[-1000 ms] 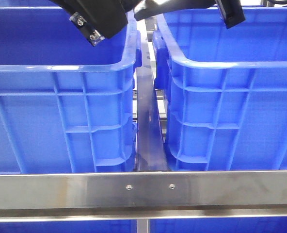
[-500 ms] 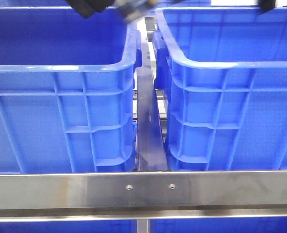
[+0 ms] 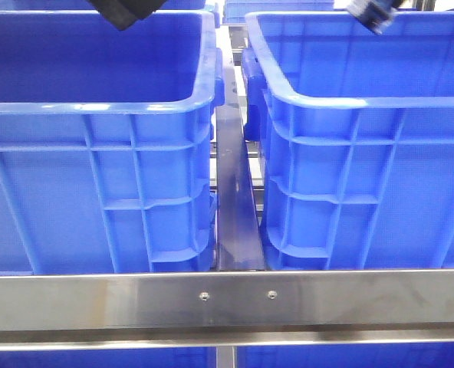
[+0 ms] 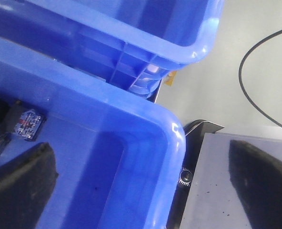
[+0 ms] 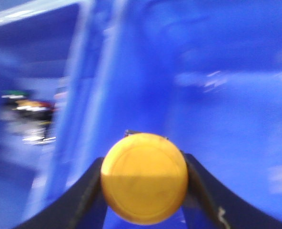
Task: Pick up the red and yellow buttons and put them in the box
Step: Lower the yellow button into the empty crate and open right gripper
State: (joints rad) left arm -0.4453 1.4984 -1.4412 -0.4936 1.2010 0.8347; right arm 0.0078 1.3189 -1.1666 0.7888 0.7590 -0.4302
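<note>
Yellow button gripped over a blue crate

The right hand (image 5: pixel 144 191) clamps the yellow button (image 5: pixel 144 177); the blurred backdrop looks like box (image 5: pixel 217 71) wall. The left hand (image 4: pixel 146 191) is spread wide.

Blurred and cropped views

My right wrist view is motion-smeared; the front view's top edge crops both arms to slivers.

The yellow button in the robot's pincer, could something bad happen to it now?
Maybe. The right pincer holds the yellow button only by its edges, and the blurred right wrist view suggests a fast move, so it could slip out. In the front view the arm sits above the right crate, near the gap between the crates, so a fall might miss.
</note>
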